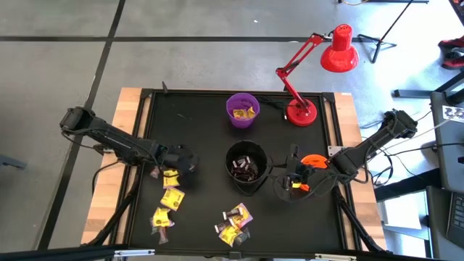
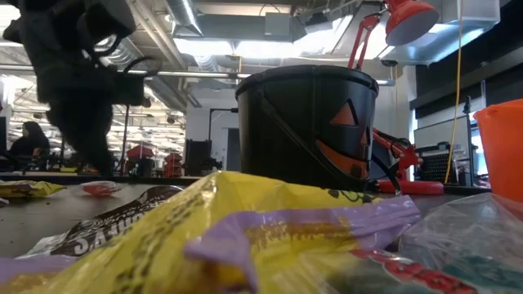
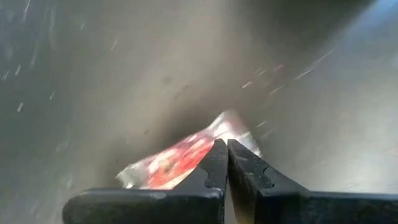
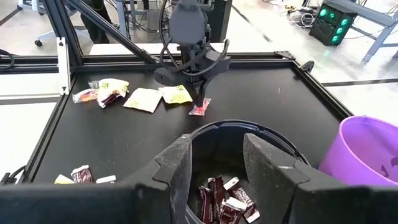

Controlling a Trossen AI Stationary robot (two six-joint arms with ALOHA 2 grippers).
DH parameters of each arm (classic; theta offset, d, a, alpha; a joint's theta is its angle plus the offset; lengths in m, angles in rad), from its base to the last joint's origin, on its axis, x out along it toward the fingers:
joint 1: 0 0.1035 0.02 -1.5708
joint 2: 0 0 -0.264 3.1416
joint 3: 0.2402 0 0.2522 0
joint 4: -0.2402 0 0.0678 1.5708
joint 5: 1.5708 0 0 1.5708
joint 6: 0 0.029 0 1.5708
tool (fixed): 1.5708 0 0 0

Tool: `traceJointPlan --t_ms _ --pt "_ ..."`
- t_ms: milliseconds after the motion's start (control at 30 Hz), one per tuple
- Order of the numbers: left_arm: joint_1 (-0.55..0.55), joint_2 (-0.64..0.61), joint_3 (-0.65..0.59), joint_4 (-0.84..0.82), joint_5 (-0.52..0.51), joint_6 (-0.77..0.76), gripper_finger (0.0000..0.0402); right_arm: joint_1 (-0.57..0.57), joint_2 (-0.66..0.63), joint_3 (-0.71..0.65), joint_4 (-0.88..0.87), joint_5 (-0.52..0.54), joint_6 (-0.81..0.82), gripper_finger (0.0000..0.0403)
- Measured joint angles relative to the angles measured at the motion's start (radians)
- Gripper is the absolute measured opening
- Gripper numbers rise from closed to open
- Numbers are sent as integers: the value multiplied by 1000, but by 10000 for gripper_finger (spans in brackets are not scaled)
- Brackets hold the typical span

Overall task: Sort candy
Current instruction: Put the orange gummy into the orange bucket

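A reddish candy (image 3: 177,163) in a silver-ended wrapper lies flat on the black table mat, and my left gripper (image 3: 222,149) is shut on it. From across the table the same gripper (image 4: 202,102) points down at this candy (image 4: 199,111), just beside the yellow candies (image 4: 144,98). My right gripper (image 4: 227,171) hangs open above the near rim of the black bucket (image 4: 249,134), with nothing between its fingers. Dark candies (image 4: 224,199) lie in the bucket. More yellow candies (image 1: 171,197) and a mixed heap (image 1: 235,221) lie near the front edge. My left gripper pinches the reddish candy's wrapper (image 3: 208,140) between its two fingertips, at the edge near where the red part meets the silver end. The fingers come steeply from above, slanting from the table's left. The candy lies on the mat, not lifted.
A purple bowl (image 1: 243,110) with yellow candy stands at the back middle. An orange bowl (image 1: 314,161) sits under my right arm. A red desk lamp (image 1: 301,112) stands at the back right. A raised black frame (image 1: 145,130) borders the mat.
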Motion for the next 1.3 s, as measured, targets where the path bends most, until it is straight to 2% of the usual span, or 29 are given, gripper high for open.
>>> traceJointPlan --t_ms 267,500,767,1067,1300 --pt "0 -3 133 -6 -22 148 0 0 0 0 0 0 -2 143" --pt "0 -2 153 -29 32 270 11 0 0 0 0 0 -2 143" --pt "0 0 153 -194 30 324 102 0 0 0 0 0 -2 143" --pt "0 0 89 -106 27 399 204 0 0 0 0 -3 -1 143" --pt "0 0 6 -37 27 398 239 0 0 0 0 -10 -1 143"
